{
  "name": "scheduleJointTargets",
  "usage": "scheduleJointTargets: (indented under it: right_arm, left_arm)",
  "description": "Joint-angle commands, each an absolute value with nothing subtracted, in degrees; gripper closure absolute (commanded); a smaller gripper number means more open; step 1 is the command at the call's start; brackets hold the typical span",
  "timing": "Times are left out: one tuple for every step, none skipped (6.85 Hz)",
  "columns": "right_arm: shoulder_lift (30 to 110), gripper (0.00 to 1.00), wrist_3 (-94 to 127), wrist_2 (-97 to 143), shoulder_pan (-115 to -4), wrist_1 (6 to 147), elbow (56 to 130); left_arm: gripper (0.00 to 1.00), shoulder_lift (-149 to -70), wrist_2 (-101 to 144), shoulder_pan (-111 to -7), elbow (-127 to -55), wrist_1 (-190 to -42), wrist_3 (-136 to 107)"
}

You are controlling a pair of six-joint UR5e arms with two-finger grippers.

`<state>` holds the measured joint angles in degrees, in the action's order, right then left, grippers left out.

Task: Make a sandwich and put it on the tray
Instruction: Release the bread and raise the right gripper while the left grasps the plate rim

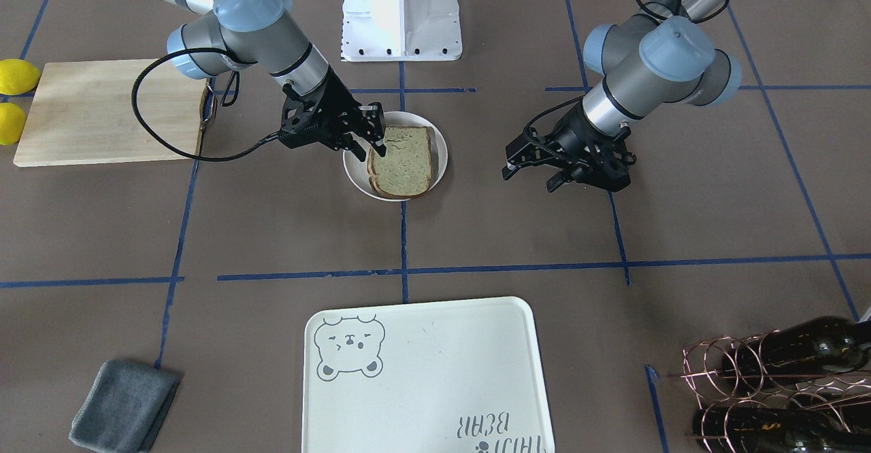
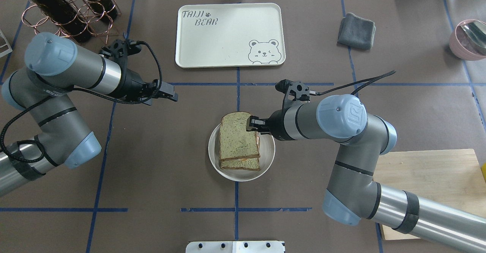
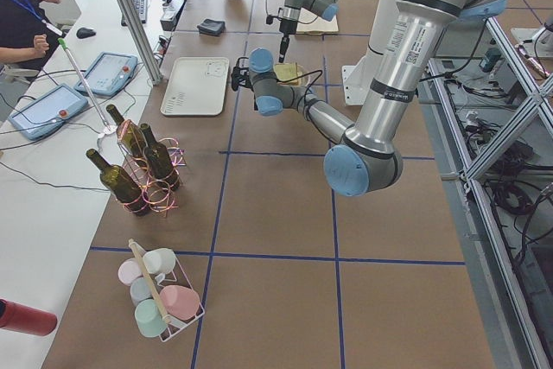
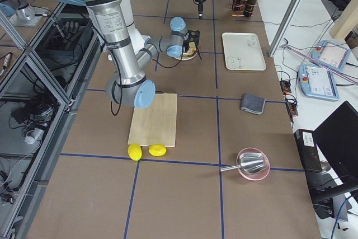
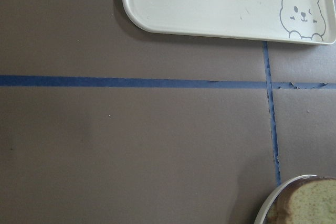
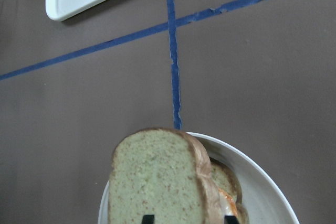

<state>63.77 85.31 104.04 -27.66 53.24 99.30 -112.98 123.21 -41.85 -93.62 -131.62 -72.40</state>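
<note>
The sandwich (image 1: 405, 160) lies in a small round white bowl (image 1: 441, 141) at the table's middle: two greenish-tan slices with a strip of orange-red filling (image 6: 227, 203) showing between them. My right gripper (image 2: 255, 128) is opening over the sandwich (image 2: 237, 139) at its edge; it also shows in the front-facing view (image 1: 373, 139). The white bear tray (image 2: 228, 36) lies bare beyond the bowl. My left gripper (image 2: 171, 94) is open and empty, hovering over the table left of the bowl.
A pale wooden cutting board (image 2: 429, 184) lies near my right arm, with two lemons (image 1: 15, 75) beside it. A grey cloth (image 2: 357, 30) and a pink bowl (image 2: 469, 38) are far right. Wine bottles in a copper rack (image 2: 64, 13) stand far left.
</note>
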Motion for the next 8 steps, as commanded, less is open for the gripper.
scheduleJointTargets:
  right_arm:
    - [63.81,0.0,85.34,111.48,-34.41,56.75,102.9]
    - [63.98,0.0,84.99,114.14,-38.54,58.43,104.05]
    - [64.59,0.0,83.6,114.78,-41.37,59.75,104.06]
    - [64.6,0.0,77.58,114.79,-42.35,62.29,104.24]
    - [64.51,0.0,75.52,114.79,-42.54,64.66,104.59]
    - [64.6,0.0,75.5,114.7,-42.71,64.86,104.5]
    - [64.6,0.0,75.5,114.7,-42.71,64.86,104.59]
    - [64.43,0.0,75.5,114.7,-42.71,64.86,104.59]
  left_arm:
    - [0.01,-114.86,121.65,-37.72,-94.3,-131.31,-78.54]
    - [0.15,-115.4,119.29,-33.79,-94.31,-131.22,-81.18]
    - [0.34,-116.27,117.01,-31.05,-94.22,-130.96,-82.25]
    - [0.39,-117.76,116.55,-29.46,-94.04,-127.56,-82.27]
    - [0.41,-119.86,115.15,-28.05,-93.69,-123.7,-82.27]
    - [0.43,-119.88,112.44,-25.95,-93.08,-123.4,-82.27]
    - [0.45,-119.97,112.15,-25.23,-92.55,-123.4,-82.18]
    - [0.47,-119.71,112.15,-25.22,-92.37,-123.4,-82.18]
